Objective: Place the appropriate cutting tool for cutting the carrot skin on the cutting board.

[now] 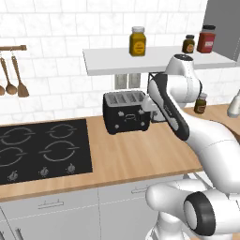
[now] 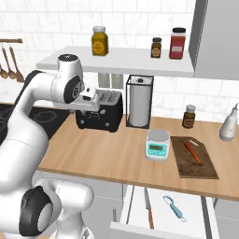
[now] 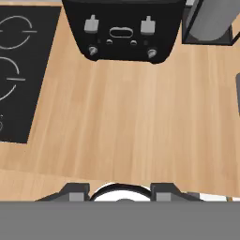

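Note:
The light-blue-handled peeler [image 2: 175, 207] lies in an open drawer [image 2: 135, 205] under the counter at the right. Above it, the dark-brown cutting board [image 2: 196, 163] rests on the counter with the orange carrot [image 2: 192, 152] lying on it. My gripper [image 2: 89, 106] hangs high over the counter in front of the black toaster [image 2: 100, 112], well left of the board and drawer. In the hand view its fingertips [image 3: 75, 190] stand wide apart over bare wood, so the gripper [image 3: 119, 190] is open and holds nothing.
A long dark knife-like tool [image 2: 149, 210] lies in the same drawer. A kitchen scale [image 2: 157, 144] stands left of the board, with a paper towel holder [image 2: 140, 106] behind it. A spray bottle [image 2: 228, 123] stands far right. The black stove [image 1: 42, 150] lies left.

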Tool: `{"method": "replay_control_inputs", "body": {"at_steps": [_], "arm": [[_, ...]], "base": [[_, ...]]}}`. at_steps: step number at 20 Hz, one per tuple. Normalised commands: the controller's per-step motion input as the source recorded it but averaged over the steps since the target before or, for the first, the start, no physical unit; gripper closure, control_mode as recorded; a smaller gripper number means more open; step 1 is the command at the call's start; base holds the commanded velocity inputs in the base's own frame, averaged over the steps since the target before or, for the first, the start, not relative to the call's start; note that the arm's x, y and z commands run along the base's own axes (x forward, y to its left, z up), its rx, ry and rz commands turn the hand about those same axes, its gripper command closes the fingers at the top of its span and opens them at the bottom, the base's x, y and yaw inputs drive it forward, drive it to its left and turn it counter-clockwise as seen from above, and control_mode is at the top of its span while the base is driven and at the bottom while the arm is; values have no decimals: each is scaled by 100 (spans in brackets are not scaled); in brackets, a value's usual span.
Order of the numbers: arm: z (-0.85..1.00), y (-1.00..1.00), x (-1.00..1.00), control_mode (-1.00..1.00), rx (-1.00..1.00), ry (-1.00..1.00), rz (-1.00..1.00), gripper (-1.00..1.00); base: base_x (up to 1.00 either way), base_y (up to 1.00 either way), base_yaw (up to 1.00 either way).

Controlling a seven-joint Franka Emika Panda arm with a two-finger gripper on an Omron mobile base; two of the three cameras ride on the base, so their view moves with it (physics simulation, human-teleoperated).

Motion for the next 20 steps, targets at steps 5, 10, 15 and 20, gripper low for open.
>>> {"method": "replay_control_inputs", "body": {"at_steps": [5,10,15,20], "arm": [[-2,-47,-8,-100,0,-1,0,-100],[-16,-100,-57,-100,0,-2,0,-100],[-7,-100,-74,-100,1,1,0,-100],[-4,-94,-84,-100,15,12,-6,-100]], "base": [[0,0,0],[0,0,0],[0,0,0],[0,0,0]]}}
